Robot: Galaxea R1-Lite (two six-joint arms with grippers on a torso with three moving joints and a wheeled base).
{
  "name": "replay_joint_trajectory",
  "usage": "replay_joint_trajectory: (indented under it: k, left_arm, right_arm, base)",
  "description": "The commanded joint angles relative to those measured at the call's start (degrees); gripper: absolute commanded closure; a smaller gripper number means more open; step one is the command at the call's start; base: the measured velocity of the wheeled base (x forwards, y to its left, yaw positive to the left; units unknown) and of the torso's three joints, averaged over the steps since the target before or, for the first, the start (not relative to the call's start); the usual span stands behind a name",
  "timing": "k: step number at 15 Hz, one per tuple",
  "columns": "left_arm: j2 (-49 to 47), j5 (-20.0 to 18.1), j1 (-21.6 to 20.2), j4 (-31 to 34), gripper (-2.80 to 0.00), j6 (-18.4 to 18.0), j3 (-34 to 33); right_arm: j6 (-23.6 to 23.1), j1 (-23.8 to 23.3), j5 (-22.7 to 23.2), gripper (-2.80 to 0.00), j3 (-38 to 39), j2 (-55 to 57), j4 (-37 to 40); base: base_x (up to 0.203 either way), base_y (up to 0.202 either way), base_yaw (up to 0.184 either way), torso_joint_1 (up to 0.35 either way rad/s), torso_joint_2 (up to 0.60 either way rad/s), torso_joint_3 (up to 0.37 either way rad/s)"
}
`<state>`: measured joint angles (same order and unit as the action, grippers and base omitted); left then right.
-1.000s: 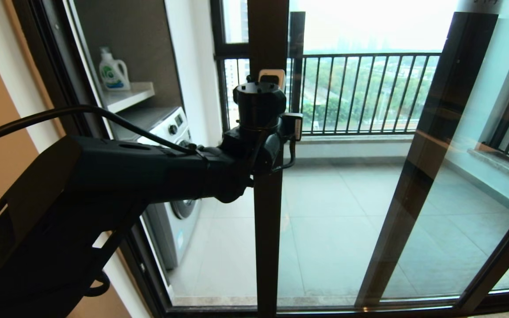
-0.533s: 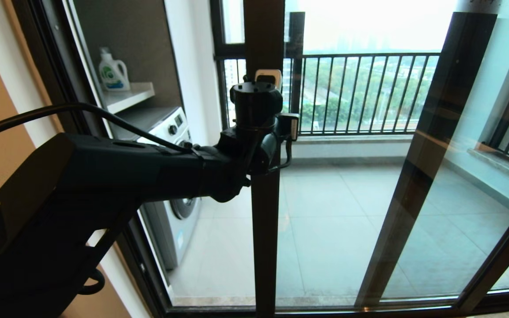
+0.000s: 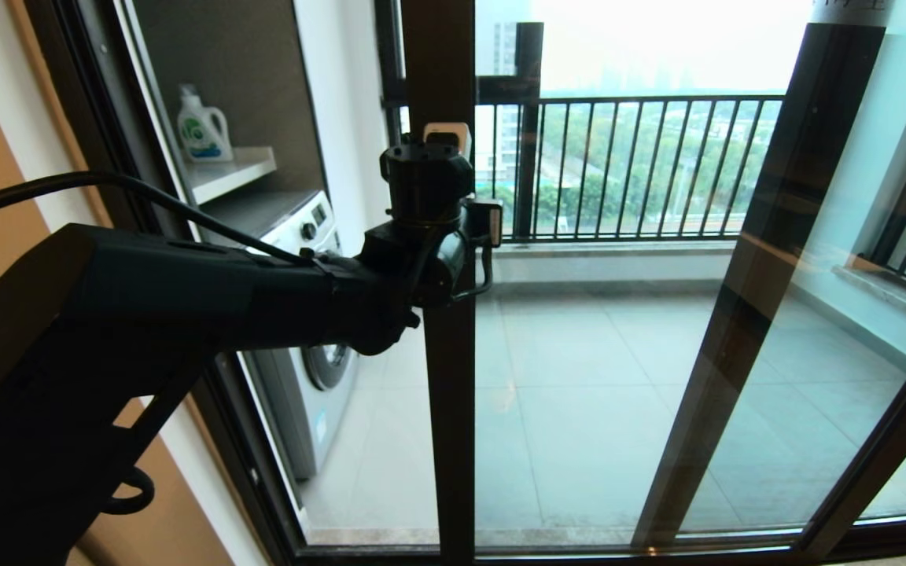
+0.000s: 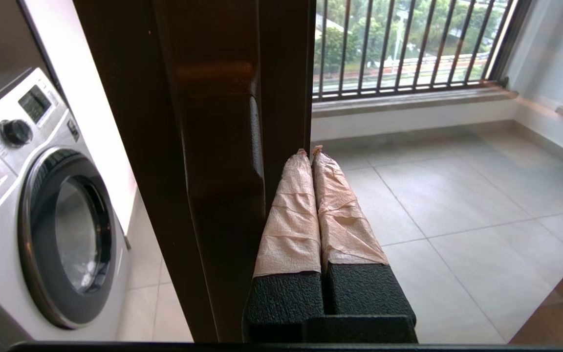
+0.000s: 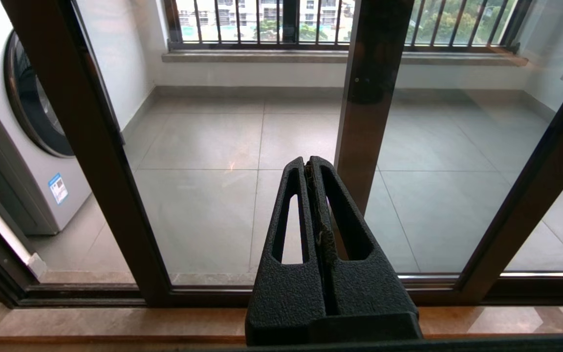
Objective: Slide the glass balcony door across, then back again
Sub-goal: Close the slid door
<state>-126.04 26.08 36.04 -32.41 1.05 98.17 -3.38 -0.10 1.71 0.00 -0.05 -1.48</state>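
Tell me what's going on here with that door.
The left gripper has its jaws shut and pressed against the side of the door's dark upright, beside the bar handle. It is shoving the door to the robot's left, toward the washing machine; the upright has moved that way over the last second. A gap remains at that side. The right gripper, jaws shut, hangs idle low before the glass.

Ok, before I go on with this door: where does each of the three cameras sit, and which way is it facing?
Head view: high, looking forward and down through the glass balcony door; the left arm reaches to its upright.
Left wrist view: behind the left gripper, facing the door's handle and the washing machine.
Right wrist view: low, behind the right gripper, facing the door's bottom track.
Shared: all three show the door upright and the washing machine.
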Motion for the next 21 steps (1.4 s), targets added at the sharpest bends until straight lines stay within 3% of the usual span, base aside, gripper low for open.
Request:
replay_joint_trajectory:
  k: [1, 8, 15, 21]
  left_arm:
    - [3.2, -0.1, 0.0, -0.1, 0.0, 0.6, -3.0]
    - [11.0, 0.0, -2.7, -0.2, 0.0, 2.8, -14.7]
    - [11.9, -0.5, -8.8, -6.0, 0.0, 2.5, -16.9]
    - [12.9, -0.4, -9.5, -6.5, 0.0, 2.6, -19.1]
  right_arm:
    - [-0.1, 0.0, 0.0, 0.0, 0.7, 0.0, 0.0]
    - [0.0, 0.0, 0.0, 0.0, 0.7, 0.0, 0.0]
    - [-0.1, 0.0, 0.0, 0.0, 0.7, 0.0, 0.0]
    - [0.0, 0.0, 0.0, 0.0, 0.7, 0.0, 0.0]
  base:
    - [0.0, 0.0, 0.0, 0.0, 0.0, 0.0]
    - [0.0, 0.0, 0.0, 0.0, 0.0, 0.0]
    - [0.0, 0.0, 0.0, 0.0, 0.0, 0.0]
    - [0.0, 0.0, 0.0, 0.0, 0.0, 0.0]
